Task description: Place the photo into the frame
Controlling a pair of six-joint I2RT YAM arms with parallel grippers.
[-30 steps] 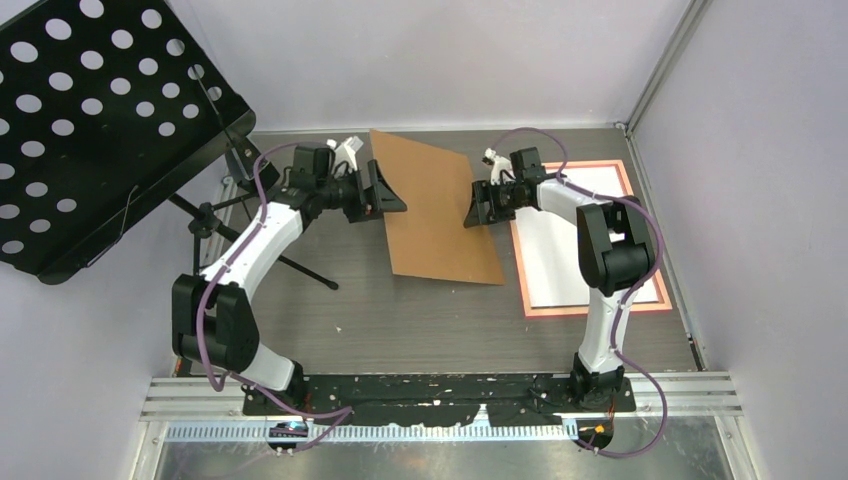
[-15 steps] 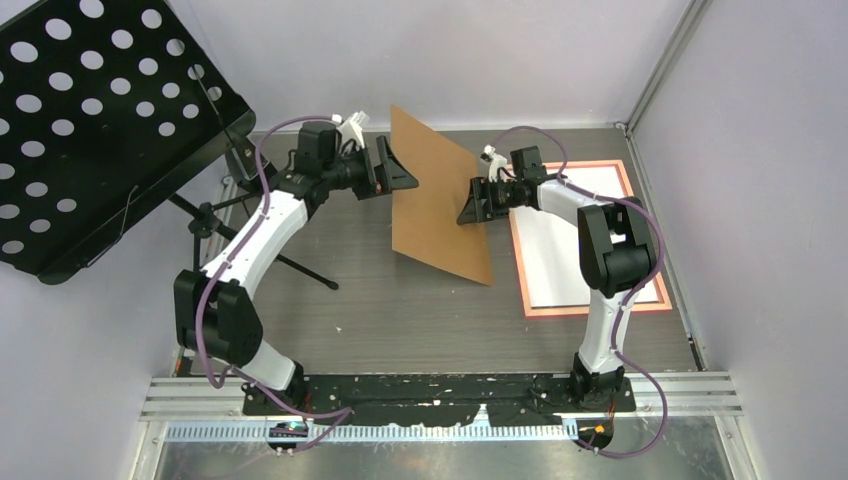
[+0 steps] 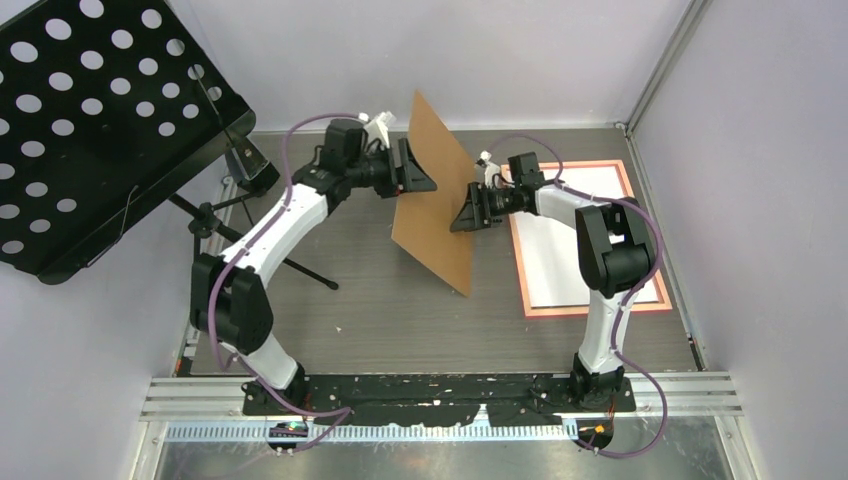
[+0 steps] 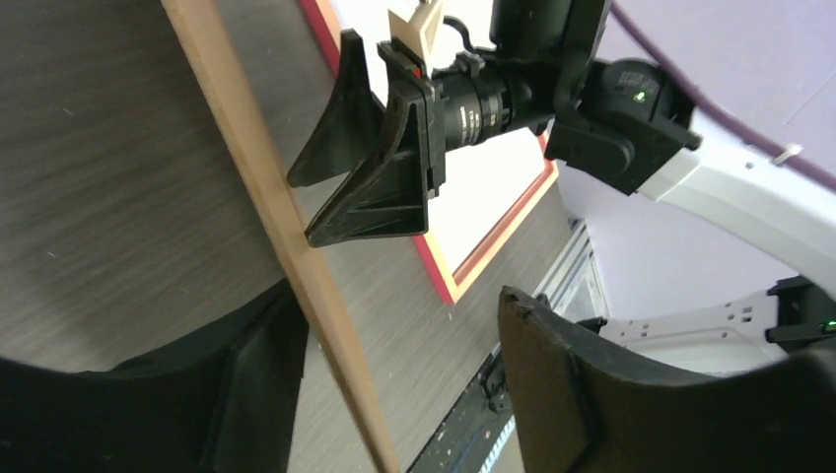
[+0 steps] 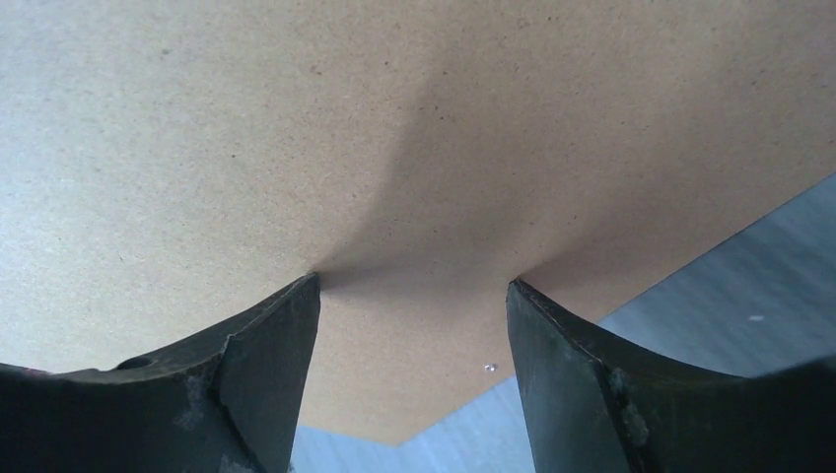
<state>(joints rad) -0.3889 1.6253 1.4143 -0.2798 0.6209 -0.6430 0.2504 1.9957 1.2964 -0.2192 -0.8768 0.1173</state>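
Photo (image 3: 560, 255) looks already seated: a white sheet, likely its back, lies face-down inside the frame (image 3: 595, 311), flat on the table (image 3: 380, 310) at the right. So the step in hand is the backing. The brown board (image 3: 437, 190) stands steeply tilted, almost on edge, mid-table just left of the frame and not on it. Can't tell whether its lower edge rests on the table. Left gripper (image 3: 418, 180) is at the board's upper left. Its fingers (image 4: 552, 384) are spread wide and the board's edge runs between them, close to one finger and well clear of the other, so no pinch. Right gripper (image 3: 462, 215) is on the opposite face. Its fingers (image 5: 266, 365) are spread too, both tips pressed flat against the board, propping it rather than gripping. Next, as I read it: the left needs a real pinch on that edge before the prop gives. Then tip the board rightward over the frame, square it to the rim and lay it on the photo. Risk: with no grip the board could slip or flop back left.
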